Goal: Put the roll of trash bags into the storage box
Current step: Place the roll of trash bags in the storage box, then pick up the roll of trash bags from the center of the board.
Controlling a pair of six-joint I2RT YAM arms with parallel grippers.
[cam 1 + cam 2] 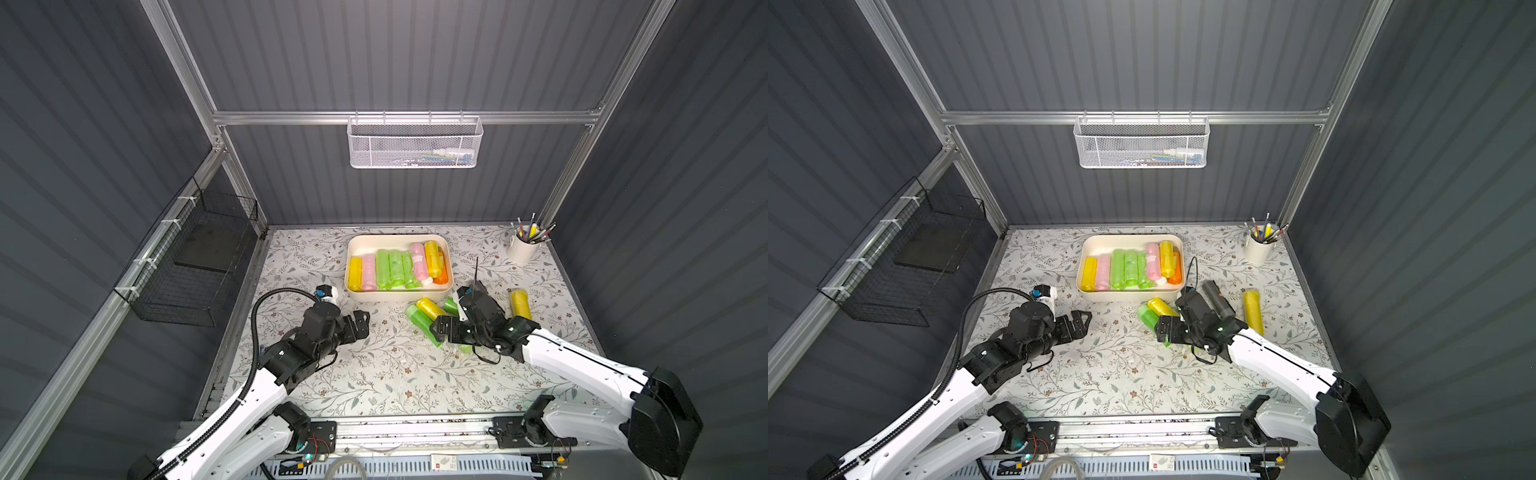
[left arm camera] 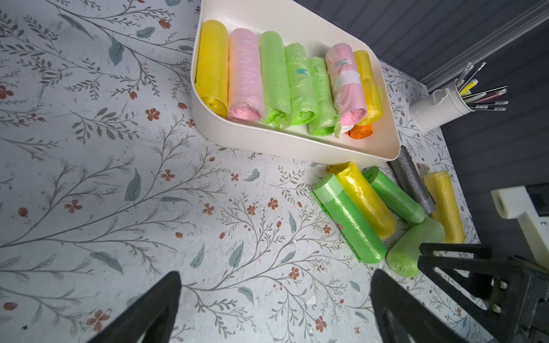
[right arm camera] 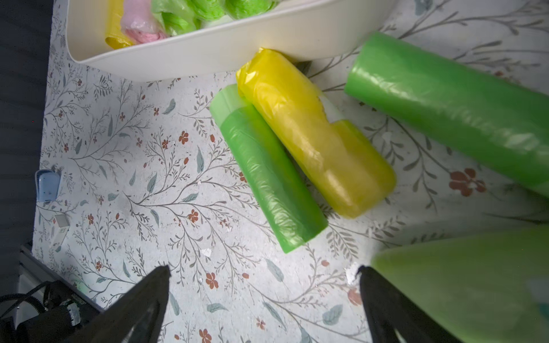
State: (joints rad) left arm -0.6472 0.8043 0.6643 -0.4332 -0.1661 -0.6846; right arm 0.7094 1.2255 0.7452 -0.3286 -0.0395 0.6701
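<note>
Plastic looks slick and soft, so we judge the green roll point(image 1: 419, 316), on the worktop point(image 1: 374, 374) just below the storage box point(image 1: 397, 297) mid-frame, light; pinch mid-length. Right claw point(image 3: 263, 268) and left claw point(image 2: 276, 273) gape empty.

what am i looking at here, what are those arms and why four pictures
Two robot arms work over a flowered table. Each ends in a two-fingered clamp: the left gripper and the right gripper. Both are open and hold nothing. Two pictures look down from two overhead cameras; the other two come from cameras on the wrists, so black fingers show at their edge. The cream storage box holds coloured rolls of trash bags. More lie loose beside it, such as a green roll touching a yellow roll. A pen cup stands in a far corner.
</note>
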